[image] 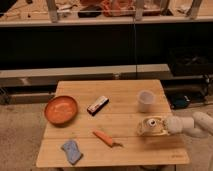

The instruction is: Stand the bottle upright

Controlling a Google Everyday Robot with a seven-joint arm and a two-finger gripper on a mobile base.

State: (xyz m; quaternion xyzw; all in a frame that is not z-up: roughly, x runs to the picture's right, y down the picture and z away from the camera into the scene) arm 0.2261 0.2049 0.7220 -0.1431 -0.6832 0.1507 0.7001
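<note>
My pale tan gripper (150, 126) is over the right side of the wooden table (125, 150), just in front of the white cup. My gripper (165, 127) comes in from the right edge on a white arm (192, 125). Where it would meet the bottle is hidden, so I cannot tell whether it holds the bottle.
A white cup (145, 100) stands behind my gripper. An orange bowl (61, 109) sits at the left and a dark rectangular packet (98, 105) in the middle. An orange carrot-like piece (106, 138) and a blue sponge (72, 151) lie near the front edge. Dark shelving stands behind the table.
</note>
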